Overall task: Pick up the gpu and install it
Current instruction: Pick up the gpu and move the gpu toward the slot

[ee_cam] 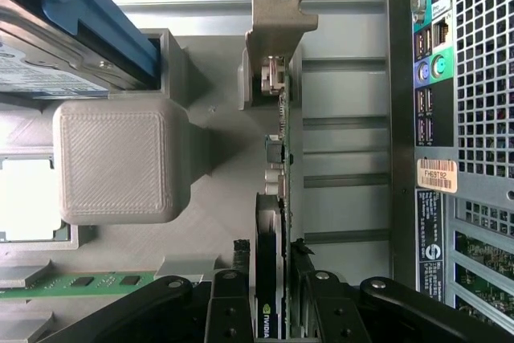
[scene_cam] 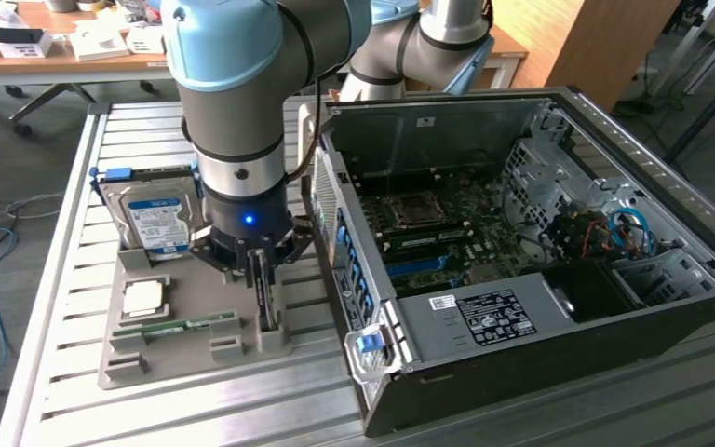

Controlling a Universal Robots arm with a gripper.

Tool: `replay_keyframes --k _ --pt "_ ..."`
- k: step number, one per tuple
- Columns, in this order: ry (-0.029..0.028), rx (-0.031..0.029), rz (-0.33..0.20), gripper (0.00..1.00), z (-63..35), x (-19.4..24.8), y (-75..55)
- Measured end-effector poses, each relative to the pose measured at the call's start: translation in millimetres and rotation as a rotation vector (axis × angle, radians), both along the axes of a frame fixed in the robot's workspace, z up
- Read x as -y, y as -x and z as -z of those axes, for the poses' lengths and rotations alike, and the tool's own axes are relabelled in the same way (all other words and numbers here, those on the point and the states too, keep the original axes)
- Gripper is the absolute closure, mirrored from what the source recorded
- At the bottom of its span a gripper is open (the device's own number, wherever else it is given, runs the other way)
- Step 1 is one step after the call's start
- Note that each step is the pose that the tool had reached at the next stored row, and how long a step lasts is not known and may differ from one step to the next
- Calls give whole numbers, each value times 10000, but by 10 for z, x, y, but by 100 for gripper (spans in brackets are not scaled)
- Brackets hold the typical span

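Gpu [ee_cam: 275,166] stands edgewise, clamped inside hand [ee_cam: 271,248].

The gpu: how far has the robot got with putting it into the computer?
Done: the gripper is down over the gpu, closed on its two faces. In hand: the grasp; the card stands on edge in the grey holder, not yet lifted. Left: the lift and the fitting into the open computer case beside it.

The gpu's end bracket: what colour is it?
The bracket is pale grey metal; the wrist view shows it best.
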State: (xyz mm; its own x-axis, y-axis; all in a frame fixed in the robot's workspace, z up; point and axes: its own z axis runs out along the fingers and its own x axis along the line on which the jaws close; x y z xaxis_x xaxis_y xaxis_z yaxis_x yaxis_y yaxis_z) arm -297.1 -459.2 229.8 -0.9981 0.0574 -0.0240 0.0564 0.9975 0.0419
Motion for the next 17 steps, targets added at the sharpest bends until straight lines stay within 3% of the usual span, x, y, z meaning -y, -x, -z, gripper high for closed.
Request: replay_keyframes --k 17 --pt "1 0 0 67 0 2 -4"
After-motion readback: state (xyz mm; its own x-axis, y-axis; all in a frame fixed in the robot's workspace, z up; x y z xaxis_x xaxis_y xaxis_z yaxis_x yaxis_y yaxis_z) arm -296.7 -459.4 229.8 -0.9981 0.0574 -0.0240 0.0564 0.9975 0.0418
